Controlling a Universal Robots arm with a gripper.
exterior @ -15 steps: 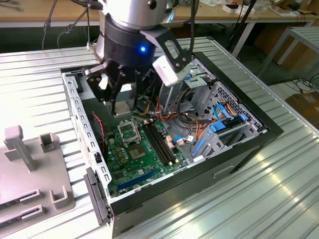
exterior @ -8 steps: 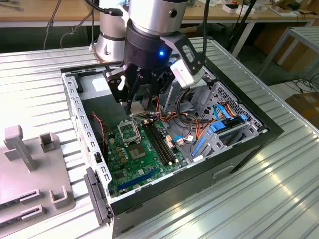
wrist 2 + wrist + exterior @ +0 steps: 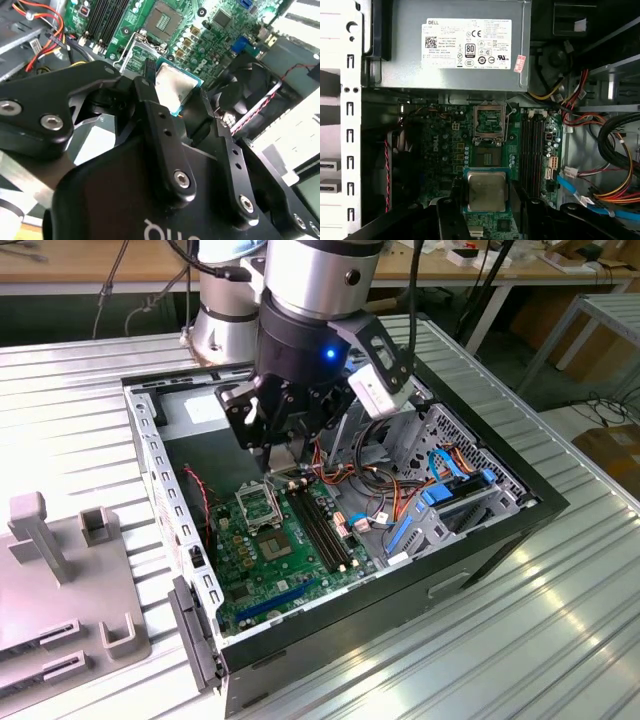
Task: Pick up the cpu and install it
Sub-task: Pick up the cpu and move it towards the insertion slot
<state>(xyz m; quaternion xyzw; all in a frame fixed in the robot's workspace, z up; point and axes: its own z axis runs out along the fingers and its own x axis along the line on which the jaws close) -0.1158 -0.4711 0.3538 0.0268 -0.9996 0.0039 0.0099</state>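
Steeply from above, the arm drops into the open computer case [image 3: 480, 540], its tool [image 3: 285, 462] hanging over the green motherboard [image 3: 290, 560]. The case lies on a ribbed metal table [image 3: 560, 620], with a wooden table [image 3: 100, 260] far behind. In both wrist views the tool's fingers [image 3: 160, 130] are drawn in narrowly on the cpu [image 3: 486, 191] [image 3: 172, 90], gripping its edges and holding it above the board, near the open, empty socket [image 3: 490, 125].

place: workshop | slatted metal bench [image 3: 560, 620] | open computer case [image 3: 400, 612] | cluttered workbenches [image 3: 100, 265]
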